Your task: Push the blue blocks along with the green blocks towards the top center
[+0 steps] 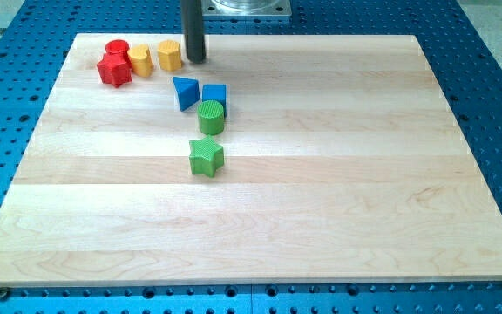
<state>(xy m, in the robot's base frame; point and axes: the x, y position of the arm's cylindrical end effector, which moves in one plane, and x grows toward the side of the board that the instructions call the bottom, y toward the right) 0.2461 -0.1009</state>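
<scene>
A blue triangular block (185, 92) and a blue cube (215, 94) sit side by side left of the board's centre, in its upper part. A green cylinder (211, 117) touches the blue cube from below. A green star block (206, 156) lies a little further down, apart from the cylinder. My tip (196, 59) is near the view's top, above the blue triangle and just right of a yellow hexagonal block (169, 55). It touches no blue or green block.
At the top left stand a red cylinder (117, 49), a red star block (114, 70) and a yellow heart-shaped block. The wooden board (321, 192) lies on a blue perforated table. The arm's metal base (247, 7) is at the top.
</scene>
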